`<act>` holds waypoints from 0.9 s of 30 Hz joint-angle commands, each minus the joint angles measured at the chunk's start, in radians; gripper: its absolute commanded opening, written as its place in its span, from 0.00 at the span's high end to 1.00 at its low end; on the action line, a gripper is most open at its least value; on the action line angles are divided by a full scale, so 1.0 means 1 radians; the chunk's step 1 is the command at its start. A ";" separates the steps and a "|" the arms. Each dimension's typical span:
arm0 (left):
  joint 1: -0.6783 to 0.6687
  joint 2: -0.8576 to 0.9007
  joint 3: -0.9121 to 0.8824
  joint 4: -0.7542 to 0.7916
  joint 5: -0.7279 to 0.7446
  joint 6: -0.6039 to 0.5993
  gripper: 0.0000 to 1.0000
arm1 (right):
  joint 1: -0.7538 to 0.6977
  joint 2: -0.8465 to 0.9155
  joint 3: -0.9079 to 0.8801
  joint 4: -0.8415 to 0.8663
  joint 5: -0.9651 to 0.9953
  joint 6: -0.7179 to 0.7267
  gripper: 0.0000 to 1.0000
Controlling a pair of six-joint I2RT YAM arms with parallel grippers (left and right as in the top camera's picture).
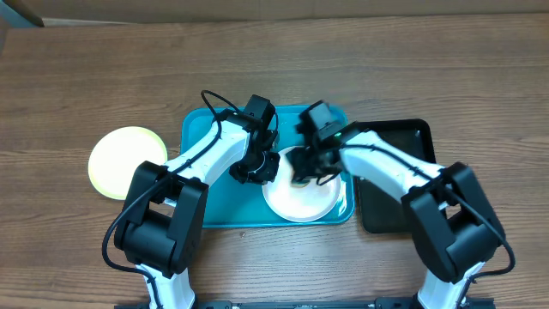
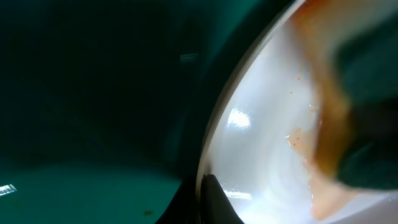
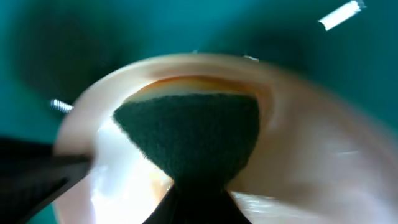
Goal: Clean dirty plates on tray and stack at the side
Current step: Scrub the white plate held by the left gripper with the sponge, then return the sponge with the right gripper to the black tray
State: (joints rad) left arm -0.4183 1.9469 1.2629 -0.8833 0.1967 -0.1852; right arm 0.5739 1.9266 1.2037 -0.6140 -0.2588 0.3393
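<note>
A white plate [image 1: 304, 204] lies on the right half of the teal tray [image 1: 202, 202]. My left gripper [image 1: 255, 169] is shut on the plate's left rim; the left wrist view shows its fingers [image 2: 208, 198] pinching the rim of the plate [image 2: 261, 149], which has an orange sauce smear [image 2: 329, 130]. My right gripper [image 1: 307, 170] is shut on a dark green scouring pad [image 3: 189, 134] and presses it onto the plate [image 3: 311, 162]. A pale yellow-green plate [image 1: 120, 163] lies on the table left of the tray. No second white plate is in view.
A smaller black tray [image 1: 399, 146] sits right of the teal tray, touching its edge. The left half of the teal tray [image 2: 93, 124] is bare. Wooden table surrounds both trays.
</note>
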 commanded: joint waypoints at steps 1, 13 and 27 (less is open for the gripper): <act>-0.008 0.009 -0.005 -0.007 -0.013 0.013 0.96 | 0.066 0.013 -0.005 -0.013 -0.031 -0.007 0.89; -0.005 0.004 -0.003 -0.022 -0.053 0.012 0.96 | 0.037 -0.002 0.000 -0.291 0.199 0.035 0.96; 0.001 -0.169 -0.003 -0.034 -0.256 -0.032 0.96 | -0.240 -0.430 0.003 -0.340 0.213 0.129 0.96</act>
State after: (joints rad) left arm -0.4183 1.8793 1.2629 -0.9150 0.0635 -0.2047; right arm 0.4229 1.5814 1.2015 -0.9218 -0.0734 0.4057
